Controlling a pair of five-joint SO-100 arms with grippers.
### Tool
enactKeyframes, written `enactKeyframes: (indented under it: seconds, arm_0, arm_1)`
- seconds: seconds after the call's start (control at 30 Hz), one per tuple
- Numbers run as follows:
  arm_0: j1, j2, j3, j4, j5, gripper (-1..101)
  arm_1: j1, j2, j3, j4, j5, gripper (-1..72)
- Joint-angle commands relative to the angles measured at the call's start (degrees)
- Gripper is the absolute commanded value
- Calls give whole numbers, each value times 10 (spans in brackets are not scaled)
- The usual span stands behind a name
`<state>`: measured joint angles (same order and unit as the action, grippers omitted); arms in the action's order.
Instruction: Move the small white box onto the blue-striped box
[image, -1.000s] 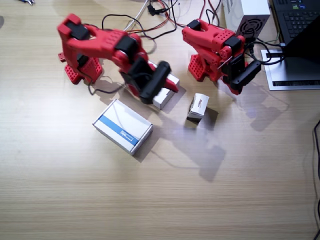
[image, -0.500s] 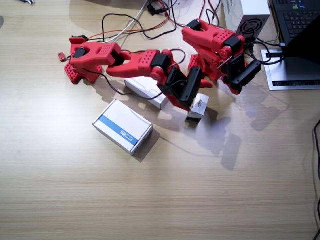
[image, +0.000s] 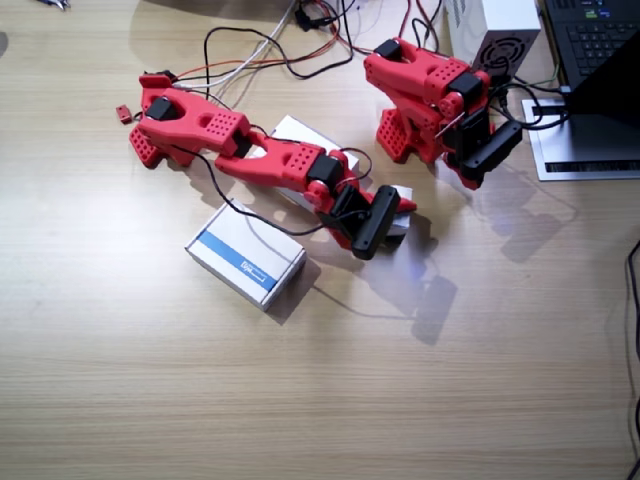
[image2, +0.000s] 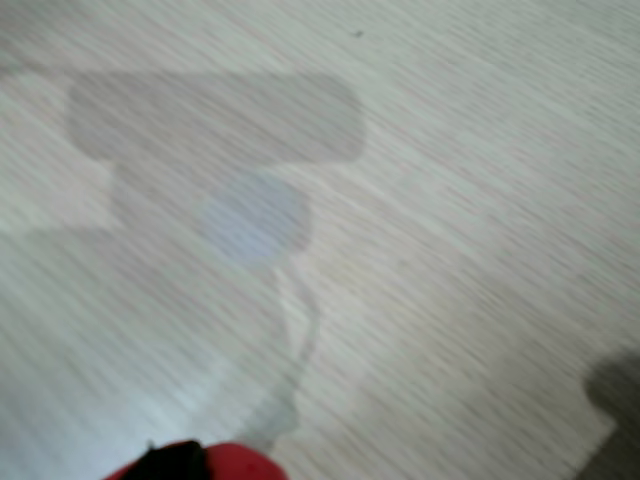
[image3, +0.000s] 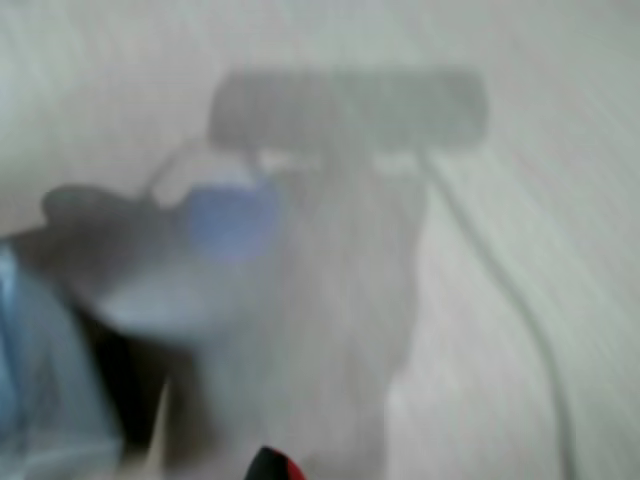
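The blue-striped box (image: 245, 252) lies flat on the wooden table left of centre. The right arm stretches across the table, and its gripper (image: 385, 213) hangs directly over the small white box (image: 400, 226). Only slivers of that box show past the black camera module. The module also hides most of the jaws, so whether they touch the box cannot be told. The left gripper (image: 468, 174) is folded back at its base, shut, and holds nothing. Both wrist views are blurred. One shows a bluish shape (image3: 25, 370) at its left edge.
A plain white flat box (image: 298, 133) lies partly under the right arm. Cables (image: 290, 45) trail across the back of the table. A white device (image: 500, 30) and a laptop (image: 590, 40) stand at the back right.
The right arm has swung from over the plain white box towards the small white box and stretched out lower, so its gripper now covers that box. The left arm has not moved.
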<state>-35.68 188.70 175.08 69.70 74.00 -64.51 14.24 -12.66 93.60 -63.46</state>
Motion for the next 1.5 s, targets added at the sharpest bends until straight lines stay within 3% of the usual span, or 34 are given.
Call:
enactKeyframes:
  seconds: [0.0, 0.1, 0.3, 0.63, 0.77, 0.9, 1.13, 1.2, 1.27, 1.4, 1.47]
  arm_0:
    - [8, 16, -10, 10, -6, 0]
    - [10, 17, -10, 10, -6, 0]
    - [6, 17, -10, 10, -5, 0]
    - [7, 16, -10, 10, -4, 0]
    - [6, 16, -10, 10, -5, 0]
    - [5, 16, -10, 10, -8, 0]
    - [5, 16, -10, 10, -12, 0]
    - [6, 16, -10, 9, -14, 0]
    - [9, 16, -10, 9, -14, 0]
    - [11, 16, -10, 9, -14, 0]
    - [13, 16, -10, 9, -13, 0]
  arm_1:
    - [-6, 24, -69, 81, -21, 557]
    - [-6, 30, -94, 135, -18, 556]
    - [18, 87, -79, 138, -28, 550]
    - [-84, 112, -81, 137, -6, 552]
    - [-92, 47, -81, 126, -14, 550]
    - [-60, -44, -80, 53, -9, 539]
    - [-47, -10, -82, 53, 25, 537]
    - [-33, 17, -83, 50, 35, 499]
    - [-18, 33, -83, 55, 52, 402]
    - [-3, 47, -83, 122, 52, 247]
    - [1, 53, -83, 130, 59, 220]
